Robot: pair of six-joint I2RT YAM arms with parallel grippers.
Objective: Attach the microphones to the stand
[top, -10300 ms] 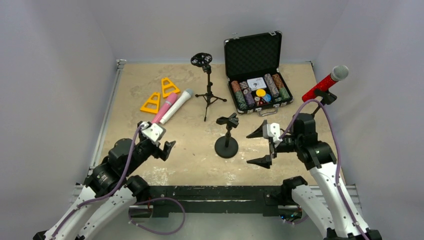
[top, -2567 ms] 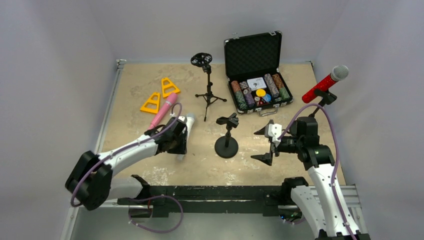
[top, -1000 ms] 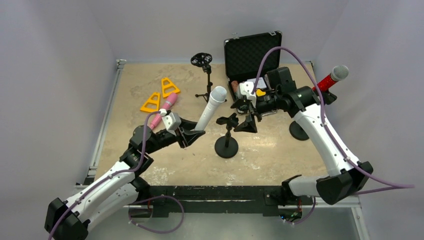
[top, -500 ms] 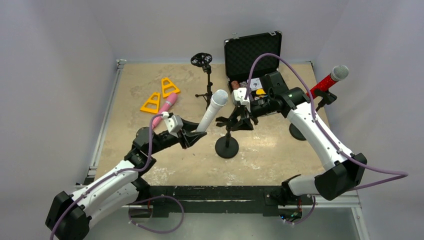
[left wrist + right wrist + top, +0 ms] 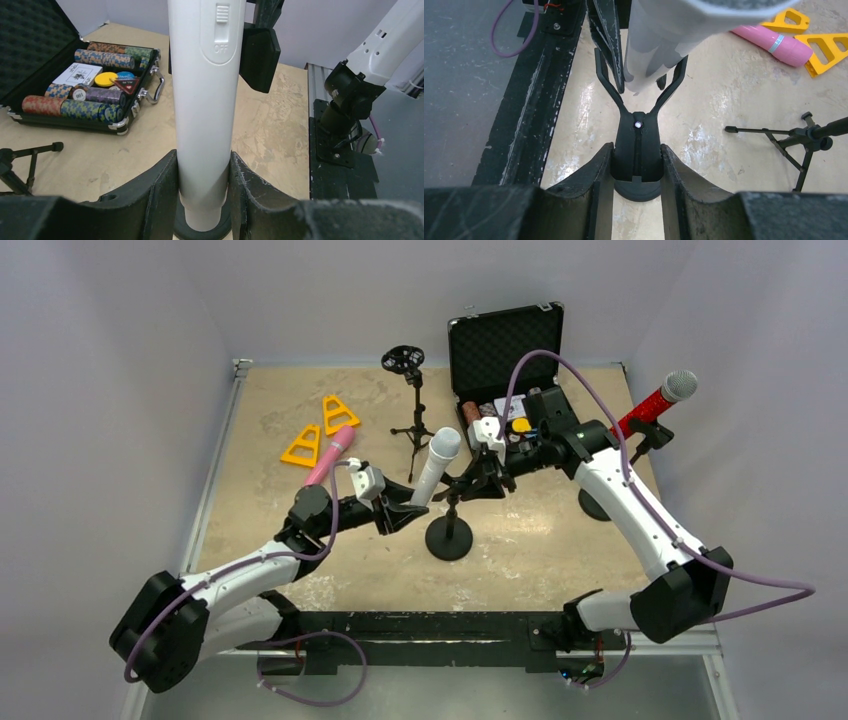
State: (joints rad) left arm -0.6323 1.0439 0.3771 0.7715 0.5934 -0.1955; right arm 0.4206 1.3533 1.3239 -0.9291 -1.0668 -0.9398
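Note:
My left gripper (image 5: 400, 512) (image 5: 204, 195) is shut on the lower body of the white microphone (image 5: 437, 462) (image 5: 205, 100), which tilts head-up just left of the round-based stand (image 5: 449, 538). On the tail of that stand's black clip (image 5: 639, 145) my right gripper (image 5: 482, 483) (image 5: 638, 172) is shut. The clip's prongs are spread, and the white microphone's lower end (image 5: 651, 55) is just short of them. The red microphone (image 5: 655, 402) sits in a second stand at the right. On the table at the left lies the pink microphone (image 5: 328, 455) (image 5: 769, 40).
A thin tripod stand (image 5: 412, 415) (image 5: 799, 142) rises behind the clip. An open black case of poker chips (image 5: 505, 350) (image 5: 80, 85) sits at the back right. Two yellow triangular pieces (image 5: 302, 448) lie by the pink microphone. The black rail (image 5: 524, 100) runs along the table's near edge.
My right gripper has moved across to the stand's clip and closed on its tail, spreading the prongs. The left arm has carried the white microphone rightwards almost to the clip.

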